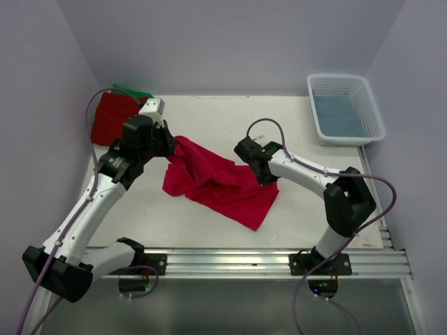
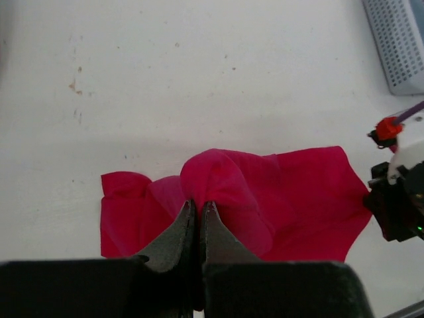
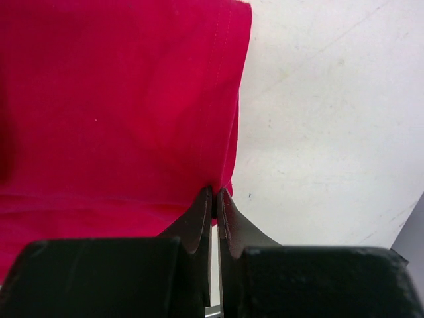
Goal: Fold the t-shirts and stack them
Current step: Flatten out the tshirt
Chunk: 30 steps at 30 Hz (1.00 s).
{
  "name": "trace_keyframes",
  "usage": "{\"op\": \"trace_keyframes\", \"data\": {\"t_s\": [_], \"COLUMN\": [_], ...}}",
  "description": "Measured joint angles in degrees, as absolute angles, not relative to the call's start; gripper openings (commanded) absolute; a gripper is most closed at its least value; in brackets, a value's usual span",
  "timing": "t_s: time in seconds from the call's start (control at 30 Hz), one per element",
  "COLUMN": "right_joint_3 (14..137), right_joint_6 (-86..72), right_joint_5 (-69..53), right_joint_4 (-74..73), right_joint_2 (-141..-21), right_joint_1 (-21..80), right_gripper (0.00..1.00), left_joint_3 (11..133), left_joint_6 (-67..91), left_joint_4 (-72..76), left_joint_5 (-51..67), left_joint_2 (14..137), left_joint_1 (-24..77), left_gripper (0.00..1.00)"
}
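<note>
At mid-table [image 1: 223,115] the crimson-pink t-shirt [image 1: 218,185] lies bunched, long axis running 10 to 4 o'clock, with the left gripper [image 1: 172,144] clamped on its 10 o'clock end and the right gripper [image 1: 264,176] pinching its 3 o'clock edge, neither arm nearer.

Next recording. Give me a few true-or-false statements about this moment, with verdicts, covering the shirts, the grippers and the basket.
1. The left gripper and the right gripper are both shut on the bright crimson-pink cloth t-shirt. True.
2. The white latticed plastic basket stands at the far left corner of the table. False: it stands at the far right.
3. The darker red cloth t-shirt lies at the far left, with the green cloth t-shirt showing behind it. True.
4. The crimson-pink t-shirt lies flat and neatly folded. False: it is rumpled, with one end gathered at the left gripper.
</note>
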<state>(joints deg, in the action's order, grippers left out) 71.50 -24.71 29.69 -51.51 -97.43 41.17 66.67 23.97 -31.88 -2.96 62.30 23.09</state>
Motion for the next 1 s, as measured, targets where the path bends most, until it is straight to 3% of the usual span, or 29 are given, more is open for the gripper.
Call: {"op": "trace_keyframes", "data": {"t_s": [0.27,0.63,0.67,0.7,0.77,0.8,0.9,0.93,1.0], "right_joint_3": [71.9,72.6,72.6,72.6,72.6,72.6,72.6,72.6,72.5], "right_joint_6": [-25.5,-25.5,-25.5,-25.5,-25.5,-25.5,-25.5,-25.5,-25.3], "right_joint_5": [31.1,33.1,33.4,33.5,33.6,33.7,34.0,34.0,34.0], "right_joint_4": [-53.6,-53.9,-53.9,-53.9,-53.9,-53.9,-53.9,-53.9,-53.9], "right_joint_2": [-97.1,-97.0,-96.8,-96.5,-95.5,-95.1,-94.4,-94.4,-94.4], "right_joint_1": [41.2,41.1,41.0,40.8,40.5,40.4,40.1,40.1,40.1], "right_gripper": [0.0,0.0,0.0,0.0,0.0,0.0,0.0,0.0,0.0], "left_joint_3": [57.0,58.7,59.3,60.2,63.0,64.6,69.5,71.2,73.1], "left_joint_6": [26.8,37.8,38.4,38.5,38.6,38.5,38.8,38.7,38.2], "left_joint_4": [-17.8,-5.6,-5.4,-5.3,-5.4,-5.1,-4.6,-4.5,-4.4], "left_joint_5": [3.1,7.3,7.2,7.2,7.2,7.3,8.6,9.3,10.9], "left_joint_2": [76.0,94.8,95.7,96.9,99.3,100.7,105.2,106.8,108.9], "left_joint_1": [9.3,-1.1,-1.9,-2.6,-3.7,-4.1,-4.9,-5.0,-5.1], "left_gripper": [0.0,0.0,0.07,0.3,0.55,0.73,0.87,0.99,1.0]}}
